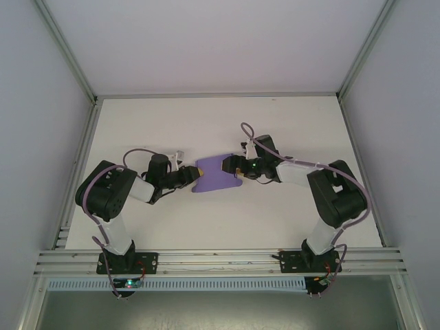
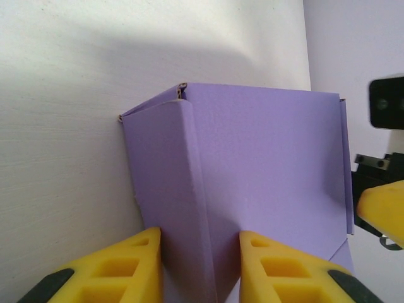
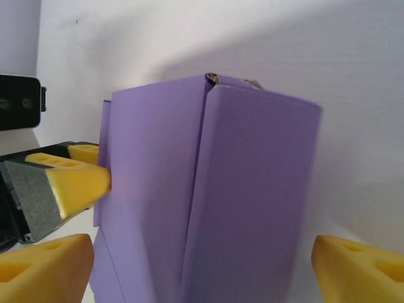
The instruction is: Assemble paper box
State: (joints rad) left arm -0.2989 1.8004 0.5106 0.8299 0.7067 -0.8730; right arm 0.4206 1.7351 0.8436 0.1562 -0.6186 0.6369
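Table: flat white table point(image 1: 206, 124), with a silver metal rail point(image 1: 220, 258) along its near edge.
Left arm: black and white jointed arm point(image 1: 110, 196) based at the near edge toward the left corner, bent inward to the table's middle, with a mauve cable point(image 1: 137, 151) looped over it.
Left gripper: left gripper point(image 1: 197, 176) with 2 yellow fingers sits at the left end of the paper. In the left wrist view its jaws stand narrow, 1 finger point(image 2: 126, 268) on each side of a raised crease, and have not closed on the purple sheet between them.
Task's thing: thin purple paper box point(image 1: 218, 175), part-folded with creases and flaps, lies on the middle of the table between the 2 grippers. In the left wrist view, the paper box point(image 2: 271, 170) shows 1 broad panel and 1 narrower, darker panel meeting at a long crease. A curled flap end sits at the far corner.
Right gripper: right gripper point(image 1: 236, 170) with 2 yellow fingers sits at the right end of the paper box. In the right wrist view its jaws stand wide, 1 finger point(image 3: 360, 268) on each side of the paper box point(image 3: 252, 189), neither touching it.
Right arm: black and white jointed arm point(image 1: 330, 196) based at the near edge toward the right corner, bent inward to the table's middle.
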